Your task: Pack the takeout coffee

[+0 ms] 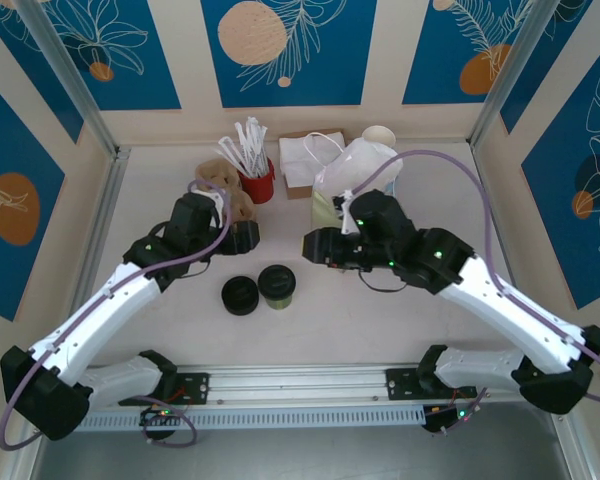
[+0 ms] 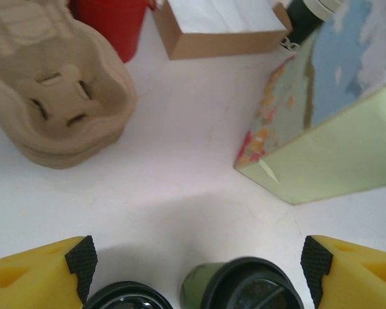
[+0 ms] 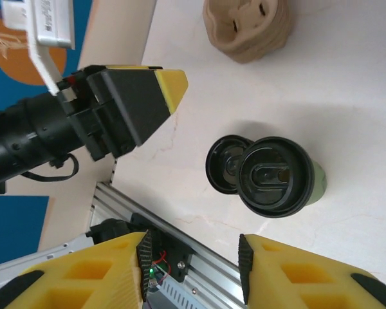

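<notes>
The lidded cup [image 3: 276,177] stands on the table [image 2: 180,167] just beside a pile of spare lids [image 3: 222,164], so with the left gripper [image 2: 197,265] and right gripper [image 3: 193,264] both empty, jaws apart, a closing finger may well snag that pile and tip the cup.

White tabletop [image 1: 330,335]; blue-and-cream floral wall panels [image 1: 325,65].

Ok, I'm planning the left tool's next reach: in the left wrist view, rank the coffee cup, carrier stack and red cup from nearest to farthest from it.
From the left tool:
1. Coffee cup, bottom edge, between the fingers.
2. Carrier stack, upper left.
3. Red cup, top edge, beyond the carriers.
</notes>
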Robot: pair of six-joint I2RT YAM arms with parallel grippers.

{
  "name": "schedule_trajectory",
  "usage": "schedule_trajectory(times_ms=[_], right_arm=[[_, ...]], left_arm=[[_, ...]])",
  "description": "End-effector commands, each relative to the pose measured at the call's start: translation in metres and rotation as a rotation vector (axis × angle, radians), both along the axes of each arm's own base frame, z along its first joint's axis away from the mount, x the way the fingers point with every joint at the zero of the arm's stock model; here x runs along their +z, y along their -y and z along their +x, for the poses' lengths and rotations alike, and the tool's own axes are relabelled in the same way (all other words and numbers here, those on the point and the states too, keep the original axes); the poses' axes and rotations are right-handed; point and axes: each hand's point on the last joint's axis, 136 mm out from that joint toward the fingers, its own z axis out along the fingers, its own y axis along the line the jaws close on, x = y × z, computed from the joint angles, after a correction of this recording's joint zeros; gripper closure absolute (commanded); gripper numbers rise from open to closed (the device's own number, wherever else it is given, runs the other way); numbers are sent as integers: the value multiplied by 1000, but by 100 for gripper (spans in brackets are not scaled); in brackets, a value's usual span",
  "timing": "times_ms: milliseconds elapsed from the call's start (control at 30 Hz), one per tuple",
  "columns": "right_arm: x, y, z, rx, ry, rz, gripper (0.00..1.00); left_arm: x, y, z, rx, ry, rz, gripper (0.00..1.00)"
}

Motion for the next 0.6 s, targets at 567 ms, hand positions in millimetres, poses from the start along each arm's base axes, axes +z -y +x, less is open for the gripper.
schedule_trajectory(times_ms=[567], right_arm=[[20,139,-2,-271,185,16,52]], left_arm=[[-45,-64,100,238,-157,-164,19]])
